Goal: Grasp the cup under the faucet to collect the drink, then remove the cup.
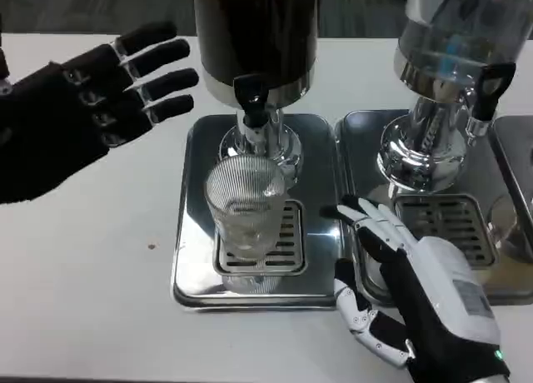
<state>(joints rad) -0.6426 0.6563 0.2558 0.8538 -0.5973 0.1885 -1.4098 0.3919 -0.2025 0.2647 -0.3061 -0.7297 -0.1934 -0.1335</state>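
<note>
- One ribbed clear cup (246,225) stands upright on the slotted drip grille (287,241) of the left steel tray (193,200), directly below the black faucet (252,100) of the dark dispenser (254,33); neither hand touches it.
- Two dispensers are in view: the dark one and a clear-bodied one (462,33) to its right, the latter on its own tray (358,150) with its own grille (445,221) and a black tap (487,87).
- Two hands: the left hand (87,104) hovers at upper left, well apart from the cup, fingers spread wide and holding nothing.
- The right hand (408,279) lies low at the lower right, just beside the left tray's right edge and over the front of the second tray, fingers apart and empty, fingertips pointing toward the cup.
- Both dispensers are cut off at the top edge (their upper parts go unseen), and the second tray runs off the right side.
- Whether the cup holds any liquid is hard to make out through the ribbing.
- A round glassy shape (508,225) at the far right is too cropped to identify.
- Everything rests on the white table (83,283), which carries a tiny dark speck (151,246).
</note>
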